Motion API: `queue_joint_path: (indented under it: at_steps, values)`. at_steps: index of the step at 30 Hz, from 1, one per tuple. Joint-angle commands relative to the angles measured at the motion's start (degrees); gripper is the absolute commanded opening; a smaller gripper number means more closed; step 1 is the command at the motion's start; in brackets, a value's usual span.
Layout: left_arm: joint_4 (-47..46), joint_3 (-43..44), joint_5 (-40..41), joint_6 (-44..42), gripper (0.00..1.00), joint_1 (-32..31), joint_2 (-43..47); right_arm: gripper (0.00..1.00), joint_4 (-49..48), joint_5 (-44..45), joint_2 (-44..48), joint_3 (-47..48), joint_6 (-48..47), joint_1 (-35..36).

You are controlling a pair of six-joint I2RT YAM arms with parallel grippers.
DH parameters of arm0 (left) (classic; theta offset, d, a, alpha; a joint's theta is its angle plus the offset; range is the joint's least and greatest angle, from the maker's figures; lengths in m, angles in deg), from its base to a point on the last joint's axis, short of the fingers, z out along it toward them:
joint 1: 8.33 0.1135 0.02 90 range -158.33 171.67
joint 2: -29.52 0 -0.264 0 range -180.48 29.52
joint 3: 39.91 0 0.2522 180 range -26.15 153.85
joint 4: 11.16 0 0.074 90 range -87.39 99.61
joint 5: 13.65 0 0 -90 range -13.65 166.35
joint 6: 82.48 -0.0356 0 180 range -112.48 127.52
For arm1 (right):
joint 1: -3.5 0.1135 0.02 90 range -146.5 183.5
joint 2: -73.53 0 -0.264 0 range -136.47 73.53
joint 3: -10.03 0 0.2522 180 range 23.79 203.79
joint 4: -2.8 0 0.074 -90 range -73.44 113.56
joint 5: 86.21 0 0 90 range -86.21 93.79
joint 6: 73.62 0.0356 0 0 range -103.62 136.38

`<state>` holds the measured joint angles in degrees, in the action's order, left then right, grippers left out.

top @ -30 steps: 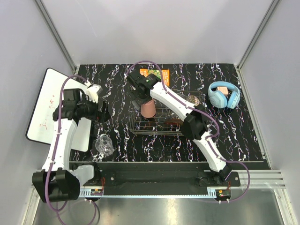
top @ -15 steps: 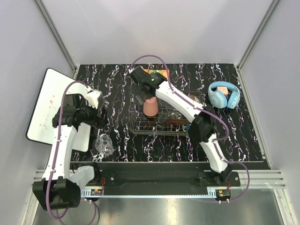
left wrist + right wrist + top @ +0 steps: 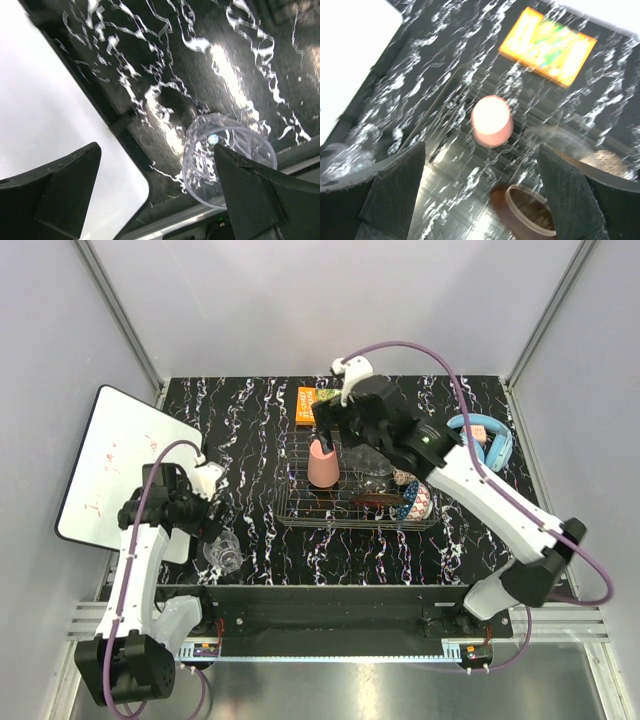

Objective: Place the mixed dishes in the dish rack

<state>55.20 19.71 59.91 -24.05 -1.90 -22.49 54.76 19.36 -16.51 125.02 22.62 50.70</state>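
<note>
Since the earlier frame, the right hand (image 3: 330,438) has been drawn off the pink cup (image 3: 322,465) and raised. It is now seen just far and right of the cup, clear of it, with its jaws spread wide and nothing held. The right arm has been swung out over the right side of the dish rack (image 3: 300,512). The left hand (image 3: 212,517) has been brought nearer, toward the small clear glass cup (image 3: 225,552).

The pink cup is left standing in the far-left corner of the dish rack. In the near-right part of the rack a blue patterned bowl (image 3: 417,504) is set on edge, with a dark red bowl (image 3: 374,502) just to its left. The rack itself is placed at the middle of the black marbled tabletop (image 3: 250,420).

The left hand is also held wide and empty. In the left wrist view the glass cup is seen on the tabletop, partly hidden behind one finger (image 3: 255,195); whether it is touched cannot be told. A white board (image 3: 100,455) is laid at the left edge, an orange-green box (image 3: 305,405) beyond the rack, and light-blue headphones (image 3: 482,443) at the far right.
</note>
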Motion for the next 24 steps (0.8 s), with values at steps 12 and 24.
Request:
queue_joint_path:
  at_steps: [12,24]
  values:
    - [-3.38,-3.68,-3.93,-4.54,0.79,0.15,-9.77,0.90,-12.09,-9.51,20.95,-27.75,10.28,0.79]
    - [-0.14,-0.44,-7.19,-6.40,0.12,-0.28,-16.63,0.89,-15.77,-13.19,23.51,-33.20,15.47,0.88]
